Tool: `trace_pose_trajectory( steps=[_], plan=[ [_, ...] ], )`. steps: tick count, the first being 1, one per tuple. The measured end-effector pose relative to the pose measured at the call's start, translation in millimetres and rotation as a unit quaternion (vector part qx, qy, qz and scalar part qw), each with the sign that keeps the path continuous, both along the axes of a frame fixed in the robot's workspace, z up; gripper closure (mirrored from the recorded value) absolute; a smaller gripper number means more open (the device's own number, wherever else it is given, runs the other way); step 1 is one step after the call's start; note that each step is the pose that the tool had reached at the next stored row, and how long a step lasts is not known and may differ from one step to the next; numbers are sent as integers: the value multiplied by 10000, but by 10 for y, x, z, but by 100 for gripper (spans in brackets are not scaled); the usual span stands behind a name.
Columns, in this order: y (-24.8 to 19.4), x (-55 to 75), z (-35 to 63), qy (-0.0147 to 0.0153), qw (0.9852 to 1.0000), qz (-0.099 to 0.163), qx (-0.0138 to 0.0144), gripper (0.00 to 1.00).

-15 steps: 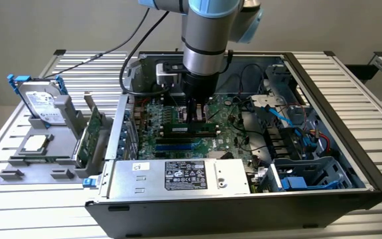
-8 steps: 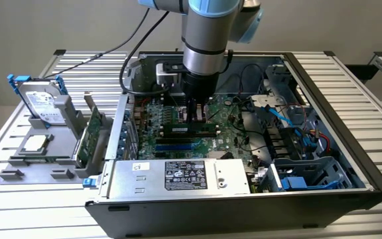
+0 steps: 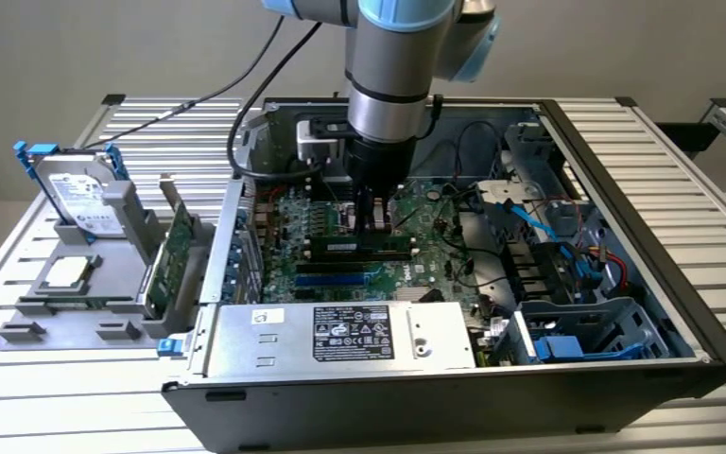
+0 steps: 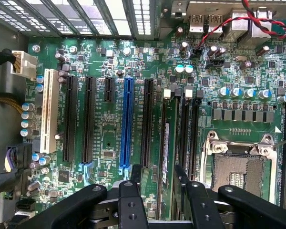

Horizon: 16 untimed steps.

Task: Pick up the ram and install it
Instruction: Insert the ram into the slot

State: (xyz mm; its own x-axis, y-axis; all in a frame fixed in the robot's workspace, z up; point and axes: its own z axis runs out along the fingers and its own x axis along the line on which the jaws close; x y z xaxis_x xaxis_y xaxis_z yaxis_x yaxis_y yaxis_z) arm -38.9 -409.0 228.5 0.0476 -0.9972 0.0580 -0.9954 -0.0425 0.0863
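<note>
The ram [image 4: 167,138] is a thin green stick standing edge-up in a black memory slot on the motherboard [image 4: 109,129], beside the processor socket. My gripper [image 4: 158,172] hangs just above the middle of it, open, one black finger on each side and neither touching it. In the exterior view the gripper [image 3: 371,225] points straight down into the open computer case [image 3: 628,199], right over the ram [image 3: 360,249] in its slot.
A bare processor socket [image 4: 240,171] lies beside the memory slots, with blue [image 4: 127,119], black and white [image 4: 50,109] card slots on the other side. The power supply [image 3: 337,331] closes the case's near side. A grey fixture on the exterior view's left holds a hard drive [image 3: 79,194], a processor [image 3: 67,272] and a green expansion card [image 3: 174,251].
</note>
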Motion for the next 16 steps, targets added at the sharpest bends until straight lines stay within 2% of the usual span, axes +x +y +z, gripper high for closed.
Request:
trace_pose_trajectory(
  steps=[3, 7, 12, 16],
  plan=[
    [0, 0, 0, 0, 10000, -6, -35, 60],
    [4, 0, 1, 1, 10000, -8, -66, 60],
    [12, 0, 8, 1, 10000, -7, -70, 60],
    [12, 0, 75, 1, 10000, -8, -69, 60]
  ],
)
